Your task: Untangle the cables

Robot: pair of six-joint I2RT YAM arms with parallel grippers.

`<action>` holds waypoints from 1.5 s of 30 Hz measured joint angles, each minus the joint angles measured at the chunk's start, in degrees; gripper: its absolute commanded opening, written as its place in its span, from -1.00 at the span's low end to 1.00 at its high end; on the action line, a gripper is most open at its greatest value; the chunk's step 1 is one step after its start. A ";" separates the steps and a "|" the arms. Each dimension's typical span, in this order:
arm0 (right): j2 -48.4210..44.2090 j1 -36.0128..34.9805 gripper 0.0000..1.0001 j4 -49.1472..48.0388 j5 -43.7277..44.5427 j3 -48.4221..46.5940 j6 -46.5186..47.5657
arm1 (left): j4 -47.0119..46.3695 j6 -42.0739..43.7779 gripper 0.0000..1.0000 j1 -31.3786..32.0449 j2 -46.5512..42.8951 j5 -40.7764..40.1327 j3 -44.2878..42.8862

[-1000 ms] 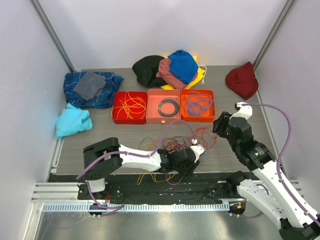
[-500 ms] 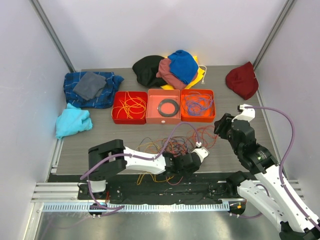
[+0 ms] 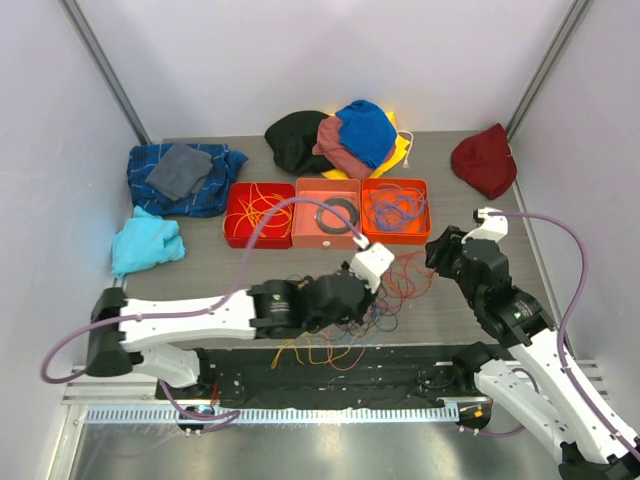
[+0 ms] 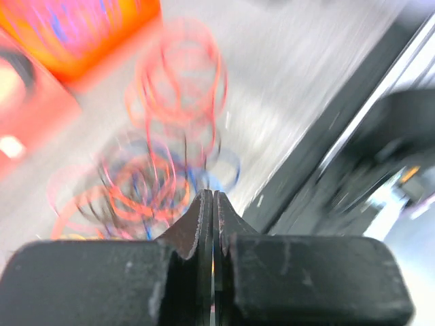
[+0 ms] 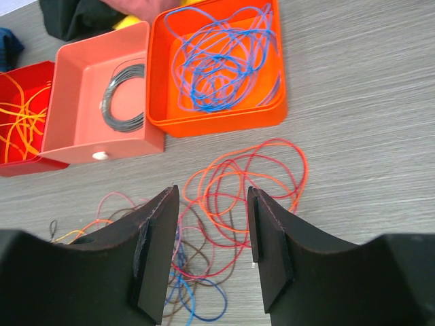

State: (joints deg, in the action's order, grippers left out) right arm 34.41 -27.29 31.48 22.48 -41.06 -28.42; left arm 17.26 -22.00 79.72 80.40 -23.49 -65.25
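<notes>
— Red, orange, blue and dark string-thin cables (image 3: 372,292): is that the heap on the table (image 3: 220,275)?

— Yes. Limp wires in round loops, lying loose on grey wood-grain board at 6 o'clock of the trays. The heap's long axis runs from 9 to 3 o'clock. The wide red loops (image 5: 255,180) form its 3 o'clock end, and a few orange strands (image 3: 305,352) trail toward 6 o'clock onto the black rail (image 3: 420,375).

— How many trays?

— Three, square and smooth-walled, touching in a row from 9 to 3 o'clock. The red tray (image 3: 250,242) holds orange wires (image 3: 258,210), the salmon tray (image 3: 325,240) holds one black ring (image 3: 337,212), and the orange tray (image 3: 395,238) holds a blue tangle (image 3: 395,208).

— And the grippers?

— Two. The left gripper (image 4: 213,221) is high over the heap with its matte black fingers pressed flat together. That view is blurred, so I cannot tell whether a wire is caught between them. The right gripper (image 5: 212,204) hangs above the heap's 3 o'clock end, jaws spread, holding nothing.

— Any fabric?

— Soft crumpled cloth along the far side. There is a checked blue cloth (image 3: 210,185) at 10 o'clock with a grey cloth (image 3: 180,170) on it. A light blue cloth (image 3: 145,245) lies at 9, a mixed pile (image 3: 340,140) at 12, and a dark red cloth (image 3: 485,160) at 2.
</notes>
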 measured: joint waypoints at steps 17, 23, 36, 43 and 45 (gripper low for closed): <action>14.97 -13.25 0.20 -0.57 -12.04 0.76 -0.33 | 4.52 -0.13 0.39 -3.76 -8.31 -4.35 1.01; 21.24 -22.47 0.12 -0.46 -9.55 2.05 -3.41 | 4.94 -5.11 0.75 -4.39 -12.94 -7.52 7.41; 24.30 -25.03 -0.10 -1.62 -5.22 8.35 -9.60 | 4.37 -9.11 0.74 -4.92 -19.41 -11.04 13.49; 26.08 -26.14 -0.19 -1.79 -3.93 8.74 -13.16 | 3.54 -9.20 0.74 -5.22 -18.67 -10.95 14.03; 26.49 -27.06 -0.19 -1.90 -3.72 9.35 -14.19 | 3.15 -9.29 0.74 -5.25 -18.62 -10.95 14.29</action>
State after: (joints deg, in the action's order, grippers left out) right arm 60.90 -54.35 29.58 18.76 -31.70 -42.61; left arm 20.40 -31.29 74.48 61.78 -34.44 -50.96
